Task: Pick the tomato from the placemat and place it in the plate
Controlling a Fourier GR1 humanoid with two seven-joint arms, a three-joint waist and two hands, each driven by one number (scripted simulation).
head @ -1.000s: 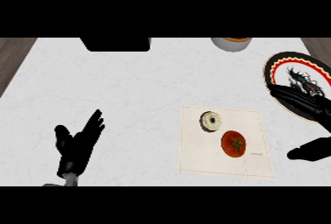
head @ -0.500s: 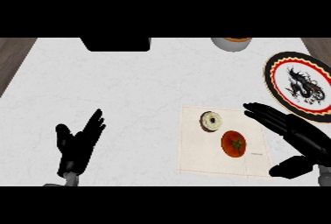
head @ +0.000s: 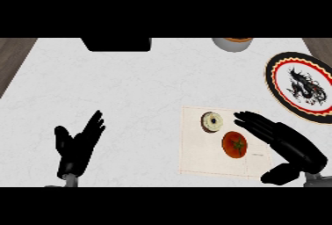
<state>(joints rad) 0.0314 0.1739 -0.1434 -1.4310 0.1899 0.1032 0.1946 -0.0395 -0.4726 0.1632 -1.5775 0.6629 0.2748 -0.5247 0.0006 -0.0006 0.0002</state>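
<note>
The tomato (head: 235, 145) sits on the pale placemat (head: 194, 154) towards the near right of the white bench (head: 130, 88), just nearer and to the right of a small round, doughnut-like thing (head: 212, 121) that shares the mat. The right hand (head: 285, 147) hangs just to the right of the tomato, fingers (head: 256, 123) stretched out long and straight towards the far left, thumb (head: 282, 173) spread wide at the near side, holding nothing; I cannot tell whether it touches the tomato. The plate (head: 301, 85) (red and yellow rim, dark dragon figure in the middle) lies at the far right, well apart from the mat. At the near left the left hand (head: 76, 145) rests open, fingers up. A dark box (head: 117, 44) and a bowl (head: 232, 43) stand along the far edge.
</note>
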